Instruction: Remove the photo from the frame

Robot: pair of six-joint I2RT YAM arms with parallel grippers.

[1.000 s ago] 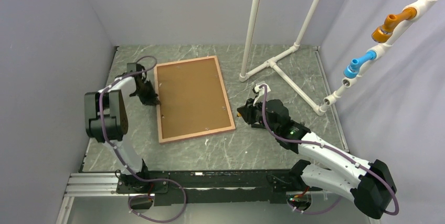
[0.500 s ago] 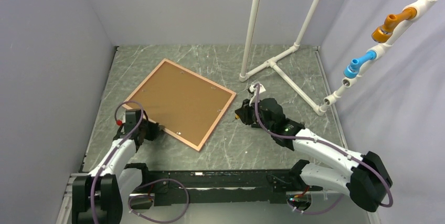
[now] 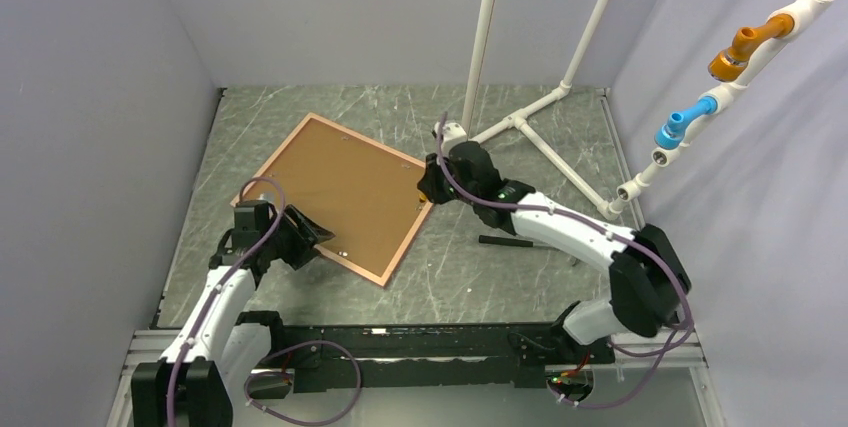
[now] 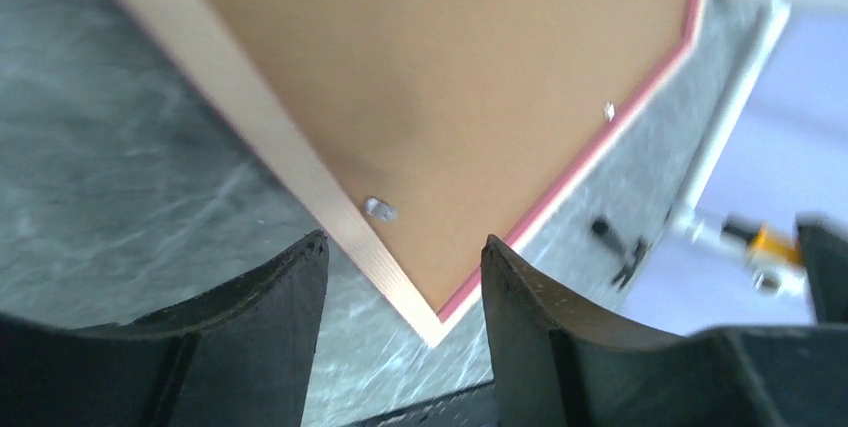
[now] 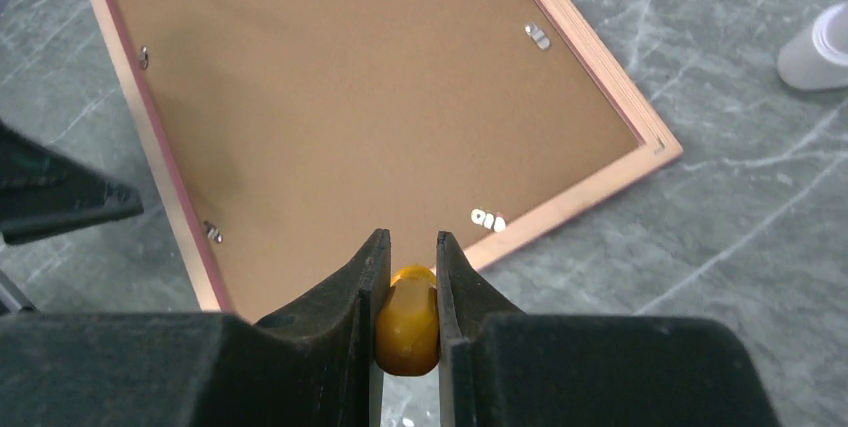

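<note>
The frame (image 3: 272,159) lies flat and back-up on the grey-green marbled bench (image 3: 470,277), left of the middle and turned so that its corners point like a diamond. Its thin pink border runs round a plain brown backing board (image 3: 335,187), which fills the whole opening. The photo is hidden under the board and shows in no view. Small metal turn clips (image 5: 488,218) sit along the inner edge of the border, lying over the rim of the board; the right wrist view shows four of them and the left wrist view two (image 4: 378,209). The left gripper (image 3: 305,237) is low at the frame's near-left edge, close to the near corner. In its own view its fingers (image 4: 270,337) stand apart with the frame's corner in the gap between them, and whether they touch the wood cannot be told. The right gripper (image 3: 428,182) reaches in over the frame's right corner, its arm stretched across from the right side of the bench. Its fingers (image 5: 350,307) are clamped on a small amber-yellow rounded piece (image 5: 407,319), which sits deep between them; what it belongs to cannot be told. A dark slim tool (image 3: 505,241) lies on the bench to the right of the frame, well apart from it and under the right arm. Further back stands a white pipe stand (image 3: 520,122), and a white pipe with an orange fitting (image 3: 745,47) and a blue fitting (image 3: 685,125) slants along the right wall.
</note>
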